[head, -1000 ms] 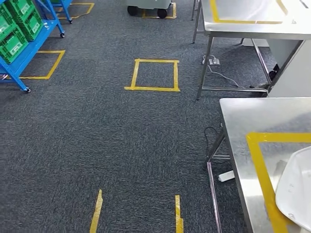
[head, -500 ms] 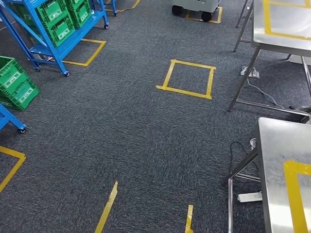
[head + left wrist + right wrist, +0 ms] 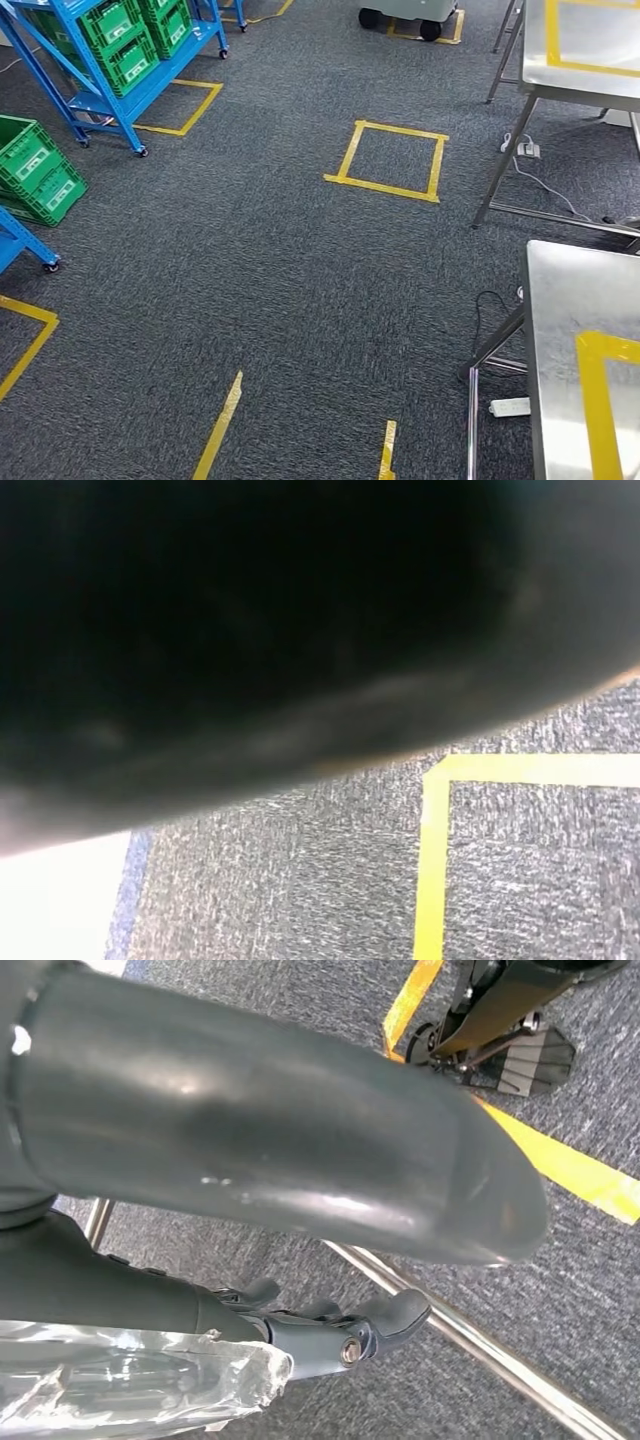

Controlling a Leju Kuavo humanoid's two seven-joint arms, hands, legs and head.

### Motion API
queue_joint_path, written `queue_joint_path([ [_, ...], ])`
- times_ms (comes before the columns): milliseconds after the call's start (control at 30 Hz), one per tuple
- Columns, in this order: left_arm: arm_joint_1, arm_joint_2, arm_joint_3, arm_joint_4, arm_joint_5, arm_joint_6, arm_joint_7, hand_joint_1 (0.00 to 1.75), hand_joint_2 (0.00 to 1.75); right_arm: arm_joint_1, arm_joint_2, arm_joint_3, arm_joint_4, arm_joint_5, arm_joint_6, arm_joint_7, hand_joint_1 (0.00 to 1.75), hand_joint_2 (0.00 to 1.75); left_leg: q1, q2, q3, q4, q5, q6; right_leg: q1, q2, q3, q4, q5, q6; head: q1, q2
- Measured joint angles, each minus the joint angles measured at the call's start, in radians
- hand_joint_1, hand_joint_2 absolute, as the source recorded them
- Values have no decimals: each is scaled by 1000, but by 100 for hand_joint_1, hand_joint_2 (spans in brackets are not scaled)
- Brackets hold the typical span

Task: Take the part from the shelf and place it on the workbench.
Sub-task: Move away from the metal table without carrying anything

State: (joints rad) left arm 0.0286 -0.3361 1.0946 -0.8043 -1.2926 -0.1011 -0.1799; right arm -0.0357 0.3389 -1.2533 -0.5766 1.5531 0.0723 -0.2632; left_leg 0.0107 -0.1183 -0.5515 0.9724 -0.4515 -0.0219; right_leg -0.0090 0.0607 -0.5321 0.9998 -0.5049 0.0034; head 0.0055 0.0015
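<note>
Head view: the blue shelf [image 3: 113, 100] stands at 11 o'clock and the steel workbench [image 3: 558, 300] at 4 o'clock. Which thing is the part cannot be told; it probably lies in one of the green crates [image 3: 124, 62]. The walk to the shelf could go wrong: a foot may catch the cable and power strip [image 3: 513, 406] beside the workbench leg, or the robot may clip the second blue rack [image 3: 19, 240] at 9 o'clock. The count is three blue racks, at least five green crates, two steel tables, two power strips and one full tape square [image 3: 389, 160] at 12 o'clock.

Left wrist view: a dark blur covers the picture, so the left hand's state cannot be told. One tape corner [image 3: 434, 860] lies on the carpet.

Right wrist view: the right hand [image 3: 302, 1220] is released, with its fingers [image 3: 377, 1320] stretched apart from the thumb [image 3: 264, 1130] and nothing between them. One crinkled clear film [image 3: 136, 1380] sits near the wrist and could snag on a crate.
</note>
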Motion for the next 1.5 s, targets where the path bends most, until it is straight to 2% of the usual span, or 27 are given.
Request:
queue_joint_path([
  [300,0,0,6,3,-78,3,-33,0,0,-1,-4,-22,4,1,-5,-10,0,0,-4,2,-1,1,-1,0,-3,0,1,-3,0,0,0,0],
  [600,1,0,20,7,-94,10,-39,0,0,0,-10,-42,4,-15,29,-81,0,0,-5,2,-1,2,-2,2,-4,0,2,-3,0,1,0,0],
  [1000,1,0,25,8,-92,12,-38,0,0,-1,-15,-54,9,-2,29,-82,0,0,-5,2,-1,2,-2,2,-5,0,2,-3,0,1,0,0],
  [1067,1,0,25,8,-91,14,-31,0,0,-2,-15,-55,11,0,29,-82,0,0,-8,4,0,3,-5,13,-9,2,2,-12,2,10,-1,0],
  [1133,1,0,23,9,-88,19,-20,0,0,-2,-16,-55,12,1,26,-82,0,0,-7,11,21,-26,3,34,-10,-7,6,-19,3,21,-1,0],
  [1200,2,-1,21,9,-80,25,-9,0,0,-5,-18,-57,12,3,24,-82,0,0,-1,23,47,-63,14,46,-6,-30,-16,34,-29,24,4,0],
  [1233,4,-2,20,9,-75,27,-4,0,0,-7,-19,-58,13,4,24,-82,0,0,-1,29,53,-68,14,46,-7,-41,-48,91,-59,26,7,0],
  [1267,4,-2,19,9,-71,28,2,0,0,-9,-19,-58,14,5,23,-82,0,0,0,35,56,-70,12,46,-9,-47,-88,160,-92,31,9,0],
  [1300,5,-2,19,9,-67,29,7,0,0,-10,-21,-58,15,5,22,-82,0,0,2,39,58,-69,8,42,-14,-50,-121,216,-110,36,10,0],
  [1333,6,-3,18,9,-63,28,11,0,0,-10,-22,-59,17,5,20,-81,0,0,4,42,61,-68,4,37,-19,-51,-140,242,-109,43,9,0],
  [1367,7,-3,16,9,-60,28,14,0,0,-9,-23,-59,19,6,17,-81,0,0,8,43,65,-65,-2,29,-24,-52,-136,227,-87,50,10,0],
  [1433,8,-3,11,9,-56,28,16,0,0,-9,-24,-61,25,6,13,-80,0,0,16,42,72,-50,-21,10,-38,-50,-79,108,-15,69,10,0],
  [1467,8,-1,9,9,-55,28,17,0,0,-10,-24,-61,30,6,12,-80,0,0,19,41,72,-37,-34,-1,-42,-43,-50,54,6,73,13,0],
  [1500,8,0,6,9,-55,28,17,0,0,-11,-23,-61,35,6,12,-79,0,0,19,40,71,-24,-45,-9,-45,-38,-31,23,13,69,13,0],
])
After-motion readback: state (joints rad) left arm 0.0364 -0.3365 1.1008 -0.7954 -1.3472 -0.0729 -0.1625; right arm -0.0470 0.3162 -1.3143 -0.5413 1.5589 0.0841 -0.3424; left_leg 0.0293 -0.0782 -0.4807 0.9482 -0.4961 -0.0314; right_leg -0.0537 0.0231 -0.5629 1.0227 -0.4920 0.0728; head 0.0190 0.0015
